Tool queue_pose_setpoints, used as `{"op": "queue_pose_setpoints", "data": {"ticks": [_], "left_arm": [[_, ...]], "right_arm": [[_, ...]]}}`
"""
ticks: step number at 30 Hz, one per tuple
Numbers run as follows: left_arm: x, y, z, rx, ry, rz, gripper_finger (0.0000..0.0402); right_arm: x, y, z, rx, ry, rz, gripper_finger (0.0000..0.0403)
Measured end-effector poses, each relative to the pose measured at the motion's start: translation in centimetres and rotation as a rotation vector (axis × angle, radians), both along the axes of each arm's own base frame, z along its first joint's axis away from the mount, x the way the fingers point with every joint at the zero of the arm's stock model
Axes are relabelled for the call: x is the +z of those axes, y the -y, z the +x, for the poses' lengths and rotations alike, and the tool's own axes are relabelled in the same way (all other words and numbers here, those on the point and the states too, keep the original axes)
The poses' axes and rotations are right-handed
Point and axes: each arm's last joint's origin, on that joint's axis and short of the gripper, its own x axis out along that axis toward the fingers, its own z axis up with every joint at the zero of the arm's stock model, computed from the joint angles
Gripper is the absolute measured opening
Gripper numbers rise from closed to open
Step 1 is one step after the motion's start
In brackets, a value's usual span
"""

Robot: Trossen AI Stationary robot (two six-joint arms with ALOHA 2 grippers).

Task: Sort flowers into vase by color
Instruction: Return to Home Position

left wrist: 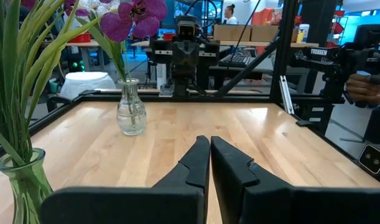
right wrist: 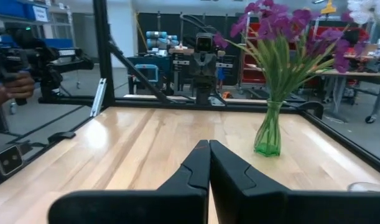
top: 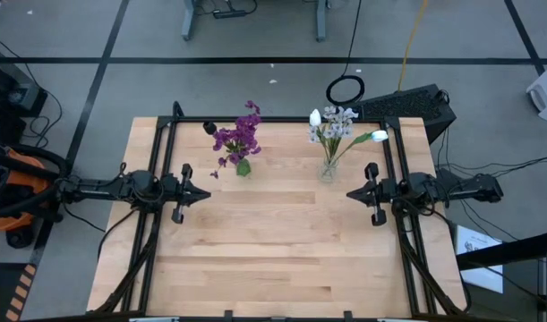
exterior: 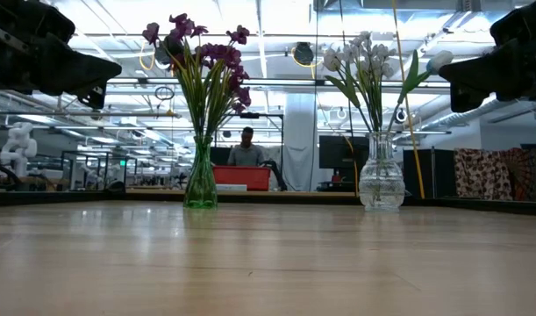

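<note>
Purple flowers [top: 237,136] stand by their stems in a green glass vase [exterior: 200,180] on the far left part of the table. White and pale flowers [top: 336,125] stand in a clear glass vase [exterior: 381,183] to its right. My left gripper [top: 206,194] hovers shut near the table's left side, level with the vases' near side. My right gripper [top: 352,193] hovers shut on the right side, facing it. In the wrist views the left fingers [left wrist: 209,163] and the right fingers [right wrist: 208,165] are closed on nothing.
The wooden table [top: 273,259] has a black frame rail [top: 282,122] along its far edge and sides. A keyboard-like black box [top: 416,107] sits off the far right corner. A person [exterior: 246,149] stands in the room beyond.
</note>
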Motion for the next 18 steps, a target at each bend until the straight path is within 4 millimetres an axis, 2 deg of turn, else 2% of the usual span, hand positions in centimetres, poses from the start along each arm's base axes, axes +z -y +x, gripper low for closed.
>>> {"op": "queue_pose_setpoints", "data": {"ticks": [18], "left_arm": [[0.01, 0.0, 0.0, 0.0, 0.001, 0.001, 0.0023]], "right_arm": [[-0.08, 0.33, 0.04, 0.004, -0.009, 0.005, 0.0]]}}
